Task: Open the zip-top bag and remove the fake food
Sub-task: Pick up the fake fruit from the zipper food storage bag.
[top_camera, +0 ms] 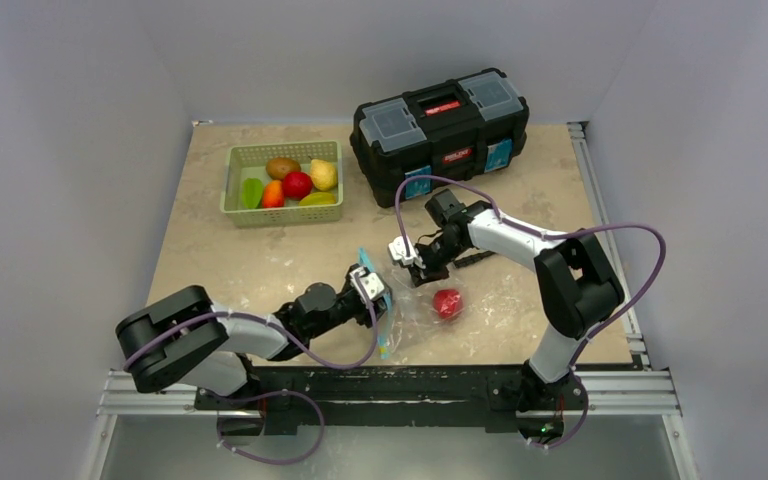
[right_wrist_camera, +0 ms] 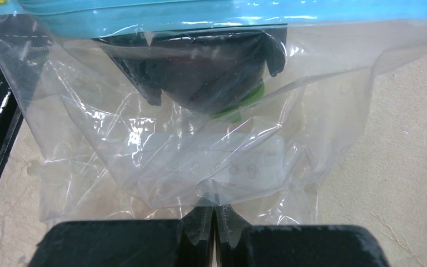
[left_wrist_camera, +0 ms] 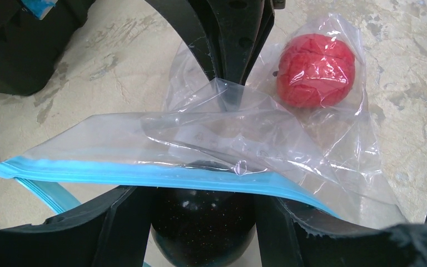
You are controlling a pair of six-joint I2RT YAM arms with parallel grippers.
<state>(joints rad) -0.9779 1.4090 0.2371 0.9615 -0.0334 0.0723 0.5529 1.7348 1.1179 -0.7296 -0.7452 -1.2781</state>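
The zip-top bag [top_camera: 412,308] lies crumpled at the front middle of the table, its teal zip strip [left_wrist_camera: 144,172] lifted at the left end. One red fake fruit [top_camera: 447,302] sits inside it and also shows in the left wrist view [left_wrist_camera: 315,69]. My left gripper [top_camera: 372,285] is at the bag's mouth. Its jaws stand apart, and the strip lies across the fingertips [left_wrist_camera: 200,189]. My right gripper [top_camera: 407,255] is shut, pinching a fold of the clear plastic [right_wrist_camera: 214,208]. Through the bag [right_wrist_camera: 200,156] I see the left gripper [right_wrist_camera: 200,72].
A green basket [top_camera: 285,213] at the back left holds several fake fruits and vegetables. A black toolbox [top_camera: 440,130] stands at the back, just behind the right arm. A metal rail [top_camera: 600,200] runs along the table's right edge.
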